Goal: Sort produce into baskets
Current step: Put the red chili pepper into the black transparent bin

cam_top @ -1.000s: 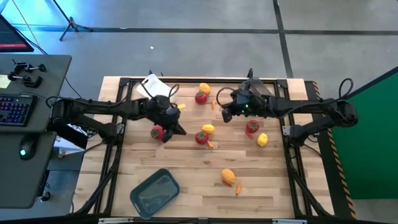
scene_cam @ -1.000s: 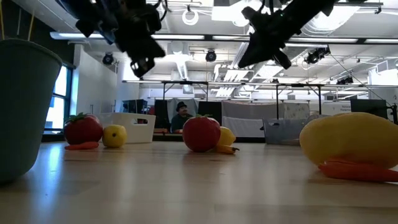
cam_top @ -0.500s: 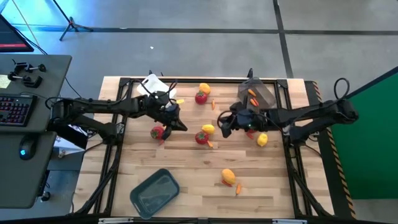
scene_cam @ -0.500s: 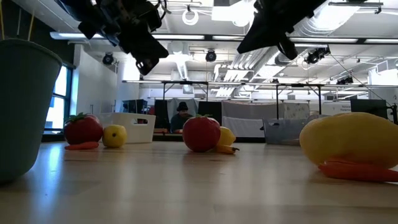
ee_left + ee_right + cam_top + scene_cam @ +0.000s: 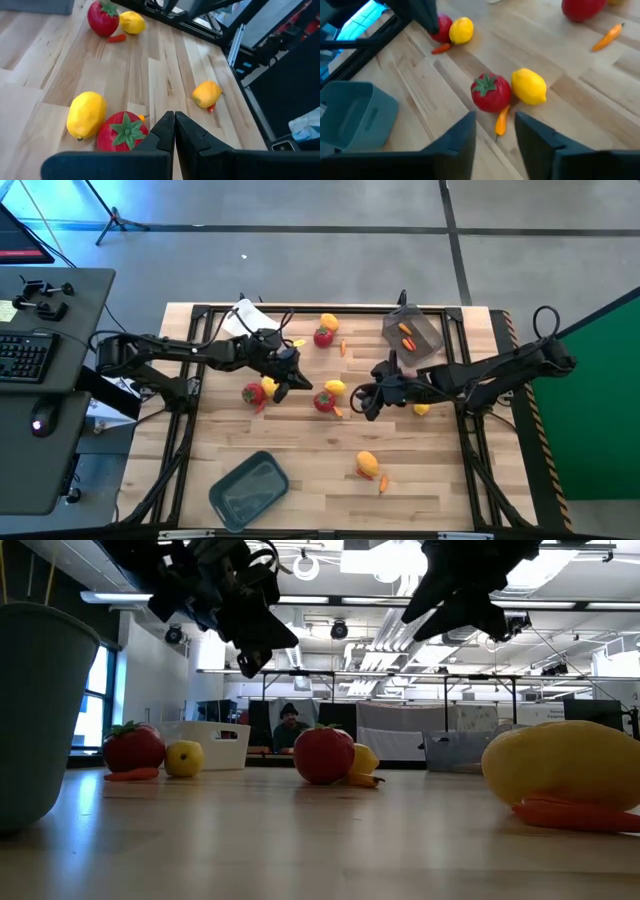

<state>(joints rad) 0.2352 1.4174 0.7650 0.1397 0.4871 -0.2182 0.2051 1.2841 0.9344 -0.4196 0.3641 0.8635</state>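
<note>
A red round fruit (image 5: 324, 402) sits mid-table with a yellow fruit (image 5: 335, 388) and a thin orange piece (image 5: 338, 412) against it. My right gripper (image 5: 495, 134) hovers open just right of that fruit (image 5: 491, 92), fingers slanting down at it. From the left, my left gripper (image 5: 174, 125) hangs shut above the table, close to the same fruit (image 5: 122, 132). The white basket (image 5: 245, 315) stands far left. At the far right the dark basket (image 5: 412, 330) holds orange-red pieces. The grey-blue basket (image 5: 248, 488) stands near left.
Loose produce lies around. A red fruit (image 5: 252, 392) and a yellow one (image 5: 268, 383) lie under my left arm. A red fruit (image 5: 323, 336) and a yellow-orange one (image 5: 329, 323) lie at the far middle. A yellow fruit (image 5: 421, 408) lies right, an oval fruit (image 5: 367, 464) near the front.
My right gripper has swung from beside the dark basket toward the table's near edge, ending next to the central red fruit and uncovering the basket. My left gripper has edged toward the table's right, closer to the same fruit. No produce has moved.
</note>
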